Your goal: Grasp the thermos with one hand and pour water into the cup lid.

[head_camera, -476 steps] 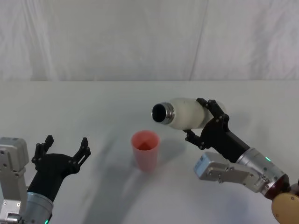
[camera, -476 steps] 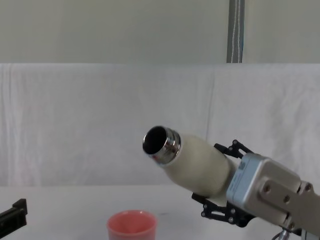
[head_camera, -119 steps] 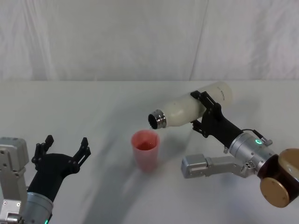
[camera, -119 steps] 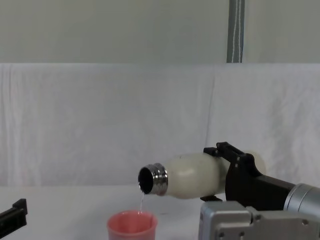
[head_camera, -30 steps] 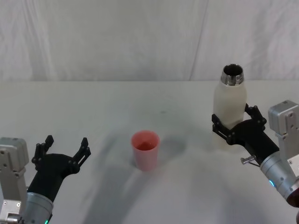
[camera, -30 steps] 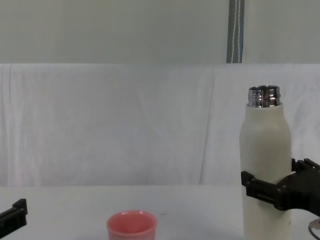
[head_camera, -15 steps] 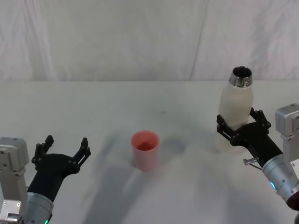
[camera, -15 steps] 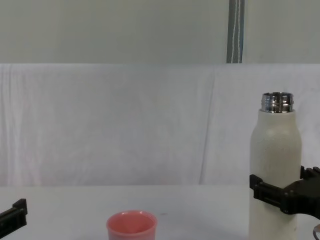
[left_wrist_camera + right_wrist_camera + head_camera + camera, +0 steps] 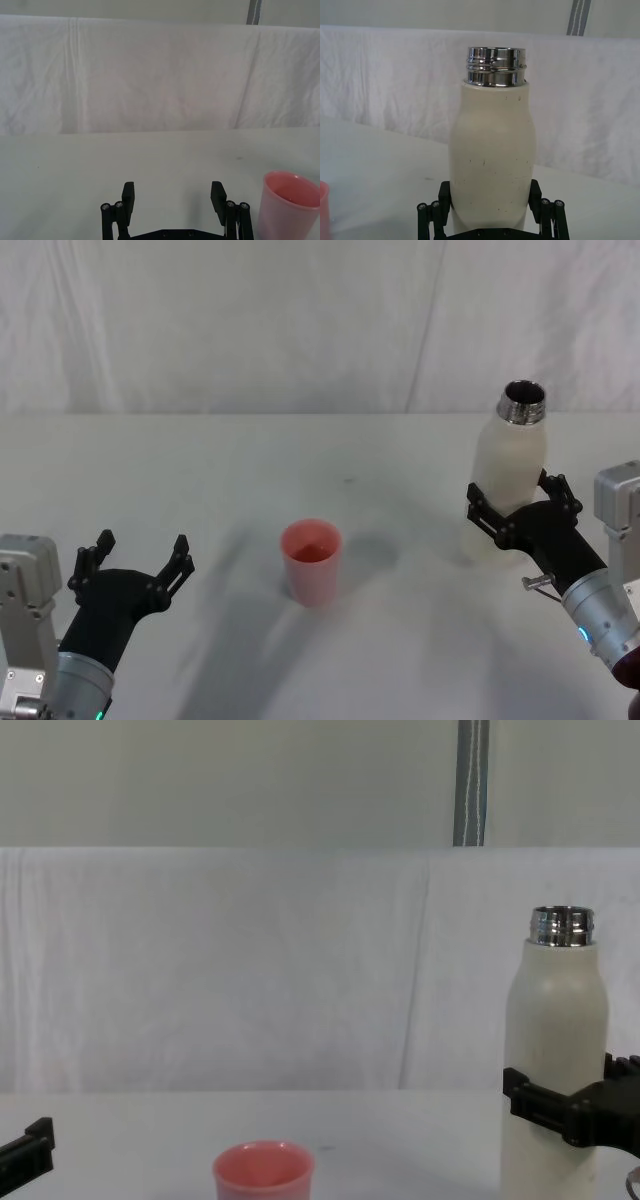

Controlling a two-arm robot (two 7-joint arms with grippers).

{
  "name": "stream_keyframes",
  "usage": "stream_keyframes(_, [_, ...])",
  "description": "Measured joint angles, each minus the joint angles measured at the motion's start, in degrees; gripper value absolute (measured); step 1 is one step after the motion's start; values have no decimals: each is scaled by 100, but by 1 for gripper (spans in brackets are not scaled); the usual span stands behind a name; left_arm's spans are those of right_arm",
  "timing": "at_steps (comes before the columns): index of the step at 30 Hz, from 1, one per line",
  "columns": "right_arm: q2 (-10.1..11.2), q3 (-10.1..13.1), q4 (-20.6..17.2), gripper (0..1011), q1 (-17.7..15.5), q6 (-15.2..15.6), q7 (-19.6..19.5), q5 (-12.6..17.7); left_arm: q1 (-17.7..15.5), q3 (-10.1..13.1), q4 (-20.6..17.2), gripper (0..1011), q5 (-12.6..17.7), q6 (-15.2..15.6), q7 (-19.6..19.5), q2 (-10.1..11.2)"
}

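Head view: right pincer point(image 9: 518, 512) clamps the upright thermos point(image 9: 510, 466) at the counter's point(image 9: 200, 470) right; pink cup lid point(image 9: 311, 560) centre; left pincer point(image 9: 135, 560) spread, holding nothing. Right wrist view: fingers point(image 9: 446, 197) flank the thermos point(image 9: 492, 165). Chest view: thermos point(image 9: 555, 1040) upright.

Left end effector point(image 9: 173, 199) spread wide over the table point(image 9: 75, 165), cup lid point(image 9: 289, 206) beside it

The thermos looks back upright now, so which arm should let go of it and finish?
The right. Its gripper is clamped around the upright thermos, far from the pink cup lid. The left gripper sits open and idle on the other side.
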Motion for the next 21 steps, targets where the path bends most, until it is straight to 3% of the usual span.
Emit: stream_keyframes(21, [-4,66,352,952,30,-374,21,24,0,0,0,1001,0,0,0,0])
